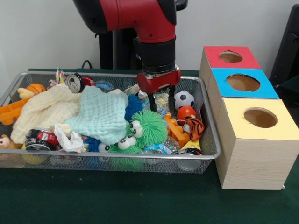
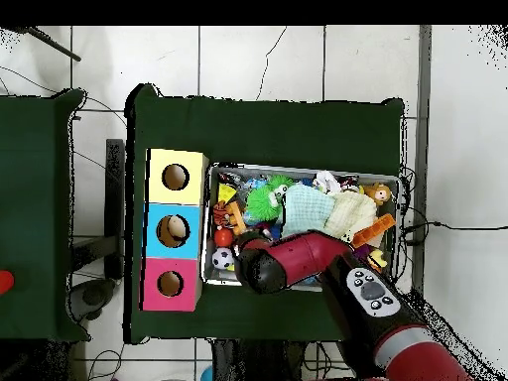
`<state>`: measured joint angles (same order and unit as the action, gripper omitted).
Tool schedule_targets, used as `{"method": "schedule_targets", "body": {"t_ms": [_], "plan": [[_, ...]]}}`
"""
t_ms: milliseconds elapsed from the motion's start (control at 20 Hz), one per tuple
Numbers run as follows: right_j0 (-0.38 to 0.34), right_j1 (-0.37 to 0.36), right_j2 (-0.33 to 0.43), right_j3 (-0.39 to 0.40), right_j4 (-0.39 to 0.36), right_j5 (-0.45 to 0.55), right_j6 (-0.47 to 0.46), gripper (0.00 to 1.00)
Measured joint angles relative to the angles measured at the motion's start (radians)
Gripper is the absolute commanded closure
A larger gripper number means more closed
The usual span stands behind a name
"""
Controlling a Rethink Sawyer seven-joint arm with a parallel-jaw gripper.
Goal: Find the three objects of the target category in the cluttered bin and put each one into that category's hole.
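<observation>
From the front I see my end effector (image 1: 161, 103) hanging low in the wire bin (image 1: 211, 140), near its far edge and right of centre. Two dark fingers (image 1: 171, 99) reach down with a gap between them and nothing held, so I read it as released. The task does not name a category, but balls look a likely set: a soccer ball (image 1: 184, 99) sits just beside the end effector toward the boxes (image 1: 252, 154), an orange ball (image 1: 185, 113) just in front of that, and a basketball (image 1: 36, 88) lies at the bin's far left corner.

From overhead, the arm (image 2: 298, 260) covers the end effector; the soccer ball (image 2: 224, 258) shows at the bin corner nearest the red box (image 2: 156, 284).
</observation>
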<state>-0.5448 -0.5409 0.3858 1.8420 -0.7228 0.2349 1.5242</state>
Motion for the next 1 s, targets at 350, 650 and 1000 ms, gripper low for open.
{"method": "schedule_targets", "body": {"t_ms": [350, 650, 1000], "plan": [[0.023, 0.023, -0.005, -0.012, -0.003, 0.0, 0.0, 0.0], [0.053, 0.036, -0.026, -0.03, -0.024, 0.0, 0.0, 0.0], [0.079, 0.043, -0.045, -0.034, -0.027, 0.0, 0.0, 1.0]]}}
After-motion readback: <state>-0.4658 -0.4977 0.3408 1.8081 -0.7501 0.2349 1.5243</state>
